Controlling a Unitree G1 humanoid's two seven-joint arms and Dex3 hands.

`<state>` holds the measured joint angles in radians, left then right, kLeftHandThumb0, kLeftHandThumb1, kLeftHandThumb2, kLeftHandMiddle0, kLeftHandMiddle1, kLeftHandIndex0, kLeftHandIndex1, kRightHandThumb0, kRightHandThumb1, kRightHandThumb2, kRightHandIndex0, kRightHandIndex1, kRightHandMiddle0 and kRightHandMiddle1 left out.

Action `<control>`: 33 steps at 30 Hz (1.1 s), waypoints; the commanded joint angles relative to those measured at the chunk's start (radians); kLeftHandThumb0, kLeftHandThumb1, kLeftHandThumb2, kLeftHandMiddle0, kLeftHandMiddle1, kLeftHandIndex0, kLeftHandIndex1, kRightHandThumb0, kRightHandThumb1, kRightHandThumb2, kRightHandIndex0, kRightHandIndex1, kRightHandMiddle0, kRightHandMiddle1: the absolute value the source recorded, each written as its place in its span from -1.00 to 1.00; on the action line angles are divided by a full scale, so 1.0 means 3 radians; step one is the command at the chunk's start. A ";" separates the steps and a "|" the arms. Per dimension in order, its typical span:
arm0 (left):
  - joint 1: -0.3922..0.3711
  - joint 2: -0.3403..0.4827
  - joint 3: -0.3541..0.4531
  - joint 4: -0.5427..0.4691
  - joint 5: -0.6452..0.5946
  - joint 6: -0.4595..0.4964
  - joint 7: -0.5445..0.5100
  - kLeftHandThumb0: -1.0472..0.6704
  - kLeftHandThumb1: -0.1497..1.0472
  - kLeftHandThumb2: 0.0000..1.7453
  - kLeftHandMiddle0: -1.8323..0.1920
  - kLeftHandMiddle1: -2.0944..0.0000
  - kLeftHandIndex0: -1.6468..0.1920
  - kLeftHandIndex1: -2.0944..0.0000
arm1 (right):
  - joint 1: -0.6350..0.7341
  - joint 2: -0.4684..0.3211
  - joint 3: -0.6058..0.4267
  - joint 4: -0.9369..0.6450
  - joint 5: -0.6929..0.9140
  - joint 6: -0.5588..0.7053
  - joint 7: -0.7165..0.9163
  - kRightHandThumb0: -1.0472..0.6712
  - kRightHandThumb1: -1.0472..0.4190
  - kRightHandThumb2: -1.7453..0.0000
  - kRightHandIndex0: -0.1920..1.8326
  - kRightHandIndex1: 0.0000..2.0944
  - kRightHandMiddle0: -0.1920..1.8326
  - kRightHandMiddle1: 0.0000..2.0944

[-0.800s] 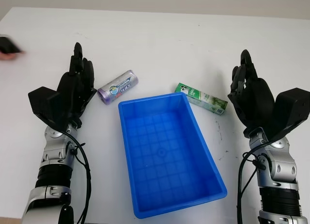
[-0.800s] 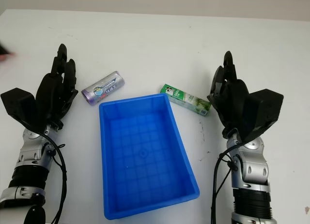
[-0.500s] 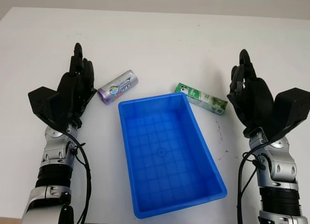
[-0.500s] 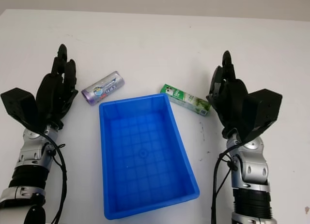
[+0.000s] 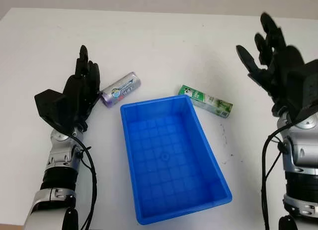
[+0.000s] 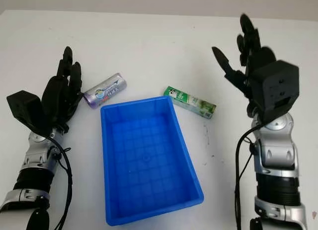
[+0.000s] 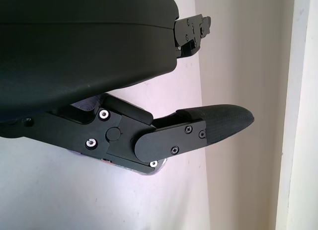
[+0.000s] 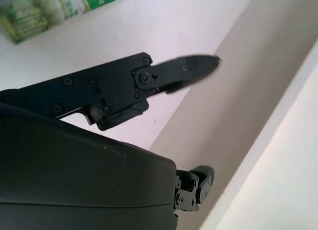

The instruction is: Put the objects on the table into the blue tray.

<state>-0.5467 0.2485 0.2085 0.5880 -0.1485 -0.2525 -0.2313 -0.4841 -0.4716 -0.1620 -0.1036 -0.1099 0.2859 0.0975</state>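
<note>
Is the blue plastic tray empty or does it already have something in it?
Empty. The blue plastic tray shows only its bare gridded floor; the purple roll and green box lie outside on the table.

Even, bright light falls on my white bench (image 5: 164, 46), with only soft, faint shadows beside the tray (image 5: 171, 160). No glare on it. My right hand (image 5: 278, 73) is smeared with motion blur at its fingertips, while my left hand (image 5: 74, 98) looks sharp.

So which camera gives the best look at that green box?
Either eye view: the green box lies whole on the table, just right of the blue tray. The right wrist view catches one end of it; the left wrist view looks elsewhere.
</note>
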 commanded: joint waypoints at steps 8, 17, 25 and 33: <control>0.0005 0.0017 -0.0004 -0.0018 -0.0008 -0.0009 -0.0012 -0.73 1.00 -0.26 1.00 1.00 1.00 1.00 | -0.0127 -0.0434 0.0382 0.0137 -0.0651 -0.0163 0.0231 -0.38 -0.63 0.95 -0.54 -0.67 -0.80 -0.32; -0.0021 0.0016 -0.0016 0.0013 0.0013 -0.0009 0.0003 -0.73 1.00 -0.26 1.00 1.00 1.00 1.00 | -0.0154 -0.0621 0.0676 0.0353 -0.1024 -0.0395 0.0476 -0.41 -0.66 0.94 -0.52 -0.79 -0.55 -0.73; -0.0049 0.0010 -0.0032 0.0042 0.0026 -0.0002 0.0015 -0.74 1.00 -0.25 1.00 1.00 1.00 1.00 | -0.0121 -0.0588 0.0882 0.0533 -0.1269 -0.0539 0.0535 -0.53 -0.67 0.94 -0.45 -0.81 -0.48 -0.84; -0.0061 0.0010 -0.0025 0.0051 0.0024 -0.0003 0.0024 -0.73 1.00 -0.26 1.00 1.00 1.00 1.00 | -0.0071 -0.0564 0.0989 0.0442 -0.1285 -0.0353 0.0846 -0.59 -0.72 0.94 -0.67 -0.69 -0.48 -0.95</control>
<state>-0.5490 0.2479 0.2036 0.6022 -0.1436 -0.2514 -0.2275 -0.5173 -0.6419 0.1321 0.0485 -0.4950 0.1761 0.3436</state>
